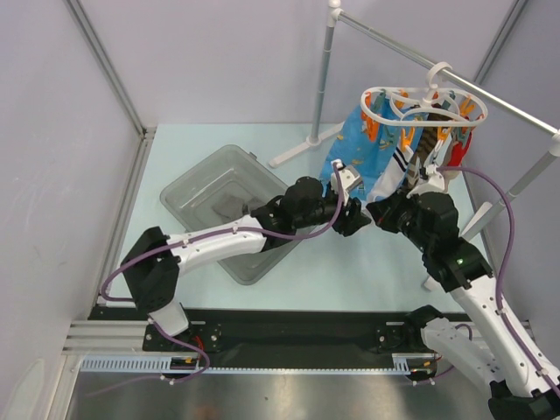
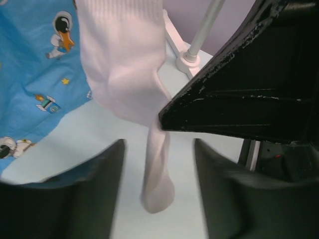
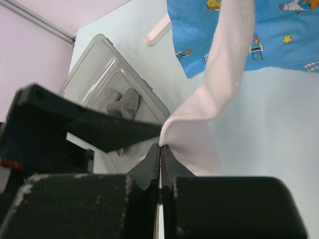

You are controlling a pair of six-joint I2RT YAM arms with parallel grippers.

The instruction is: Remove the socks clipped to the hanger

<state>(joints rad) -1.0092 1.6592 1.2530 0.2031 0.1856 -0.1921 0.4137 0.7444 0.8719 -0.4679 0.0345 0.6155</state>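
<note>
A pale green table [image 1: 385,271] sits between grey walls, with a silver rail [image 1: 490,94] crossing the far right corner. From above, the white hanger [image 1: 376,91] hooks over that rail. The socks [image 1: 426,147] hang beneath it, with a blue patterned cloth at the left and a white sock [image 1: 391,178] beside it. A clear bin [image 1: 194,179] stands to their left. Both arms meet just under the hanger.

In the left wrist view, the left gripper [image 2: 158,147] has its fingers apart. The white sock's toe dangles in the gap beyond them, untouched. A black finger of the other arm comes in from the right, pressed against the fabric.

In the right wrist view, the right gripper [image 3: 160,149] is pinched tight on a fold of the white sock. A grey sock [image 3: 122,104] lies in the bin behind.
</note>
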